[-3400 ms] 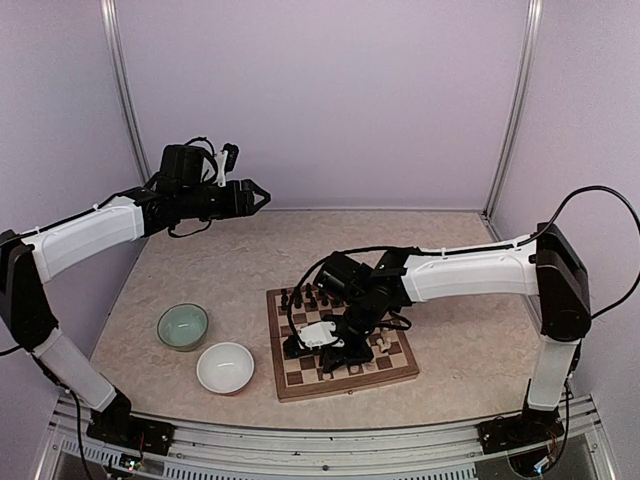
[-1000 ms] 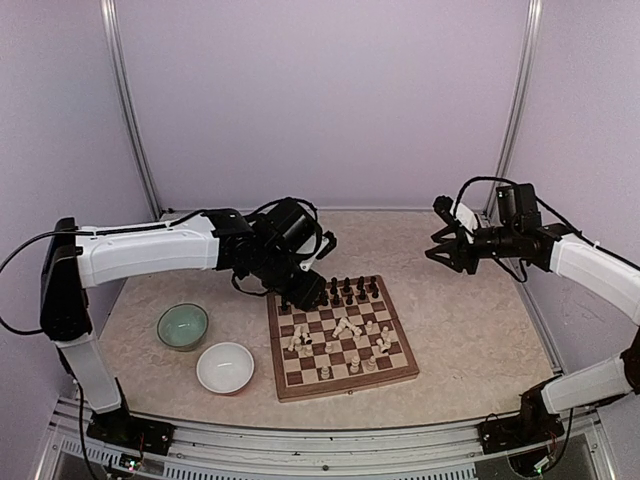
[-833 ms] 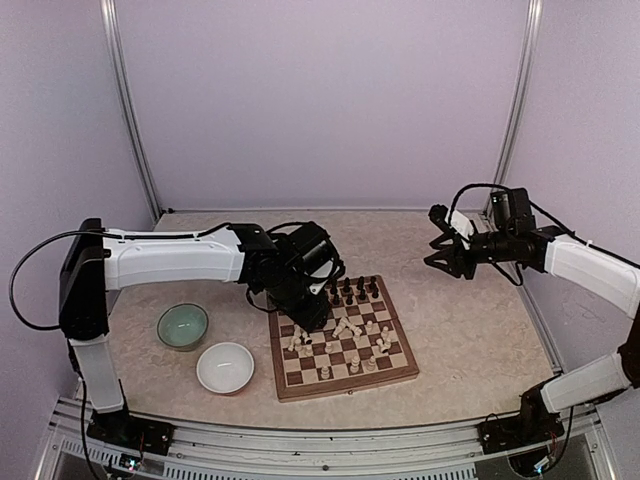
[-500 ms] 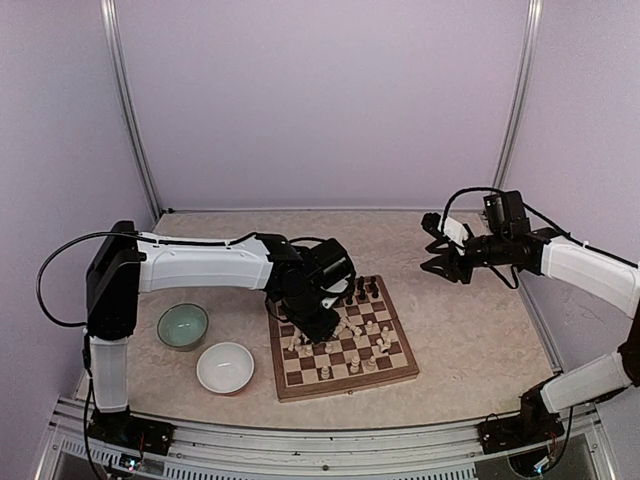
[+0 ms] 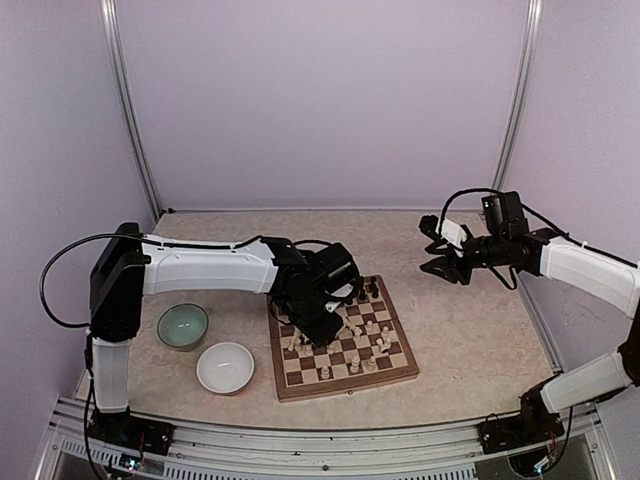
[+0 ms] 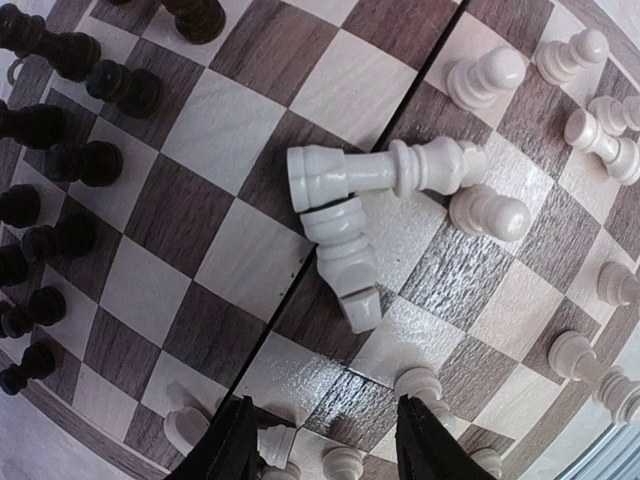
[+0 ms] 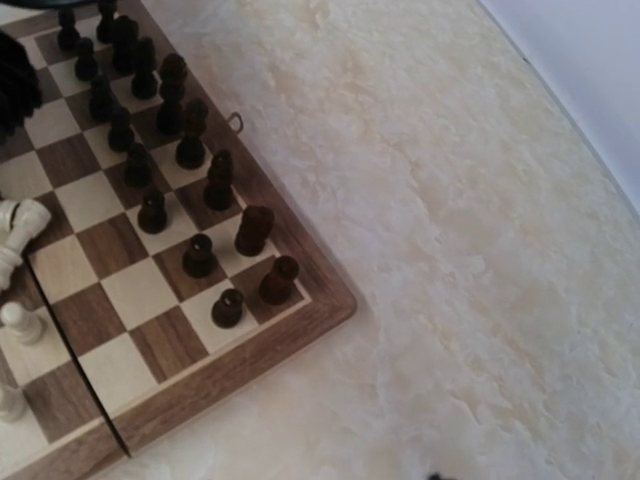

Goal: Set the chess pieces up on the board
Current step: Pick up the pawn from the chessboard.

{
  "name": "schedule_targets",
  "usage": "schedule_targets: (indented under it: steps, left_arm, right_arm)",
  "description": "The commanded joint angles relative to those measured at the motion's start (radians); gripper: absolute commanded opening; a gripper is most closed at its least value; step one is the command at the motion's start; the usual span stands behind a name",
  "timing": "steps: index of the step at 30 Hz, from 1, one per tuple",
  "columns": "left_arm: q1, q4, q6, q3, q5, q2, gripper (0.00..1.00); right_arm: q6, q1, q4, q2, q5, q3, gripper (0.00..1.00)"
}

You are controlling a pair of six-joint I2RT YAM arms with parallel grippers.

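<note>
left gripper [image 6: 325, 447]: jaws apart, empty, low over board [image 5: 345, 387] by toppled cream pieces [image 6: 385, 170] | right gripper [image 5: 432, 248]: jaws apart, empty, aloft right of board

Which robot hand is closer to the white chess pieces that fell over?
Left. The left gripper hangs right above the board, close to the two fallen white pieces. The right gripper is off past the board's right side, up over the table.
</note>
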Motion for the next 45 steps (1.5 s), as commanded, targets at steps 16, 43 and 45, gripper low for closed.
schedule_targets:
  steps: [16,43,45]
  left_arm:
    - [-0.044,0.052,-0.045,0.002,0.040,-0.031,0.44]
    - [-0.039,-0.002,-0.017,0.011,0.037,0.013,0.14]
    - [-0.036,-0.004,-0.020,0.014,0.027,-0.011,0.13]
  right_arm:
    - [-0.016,0.018,-0.008,0.021,0.016,-0.012,0.46]
    - [-0.021,0.020,-0.012,0.027,0.025,-0.013,0.47]
    - [-0.021,0.021,-0.012,0.026,0.023,-0.013,0.47]
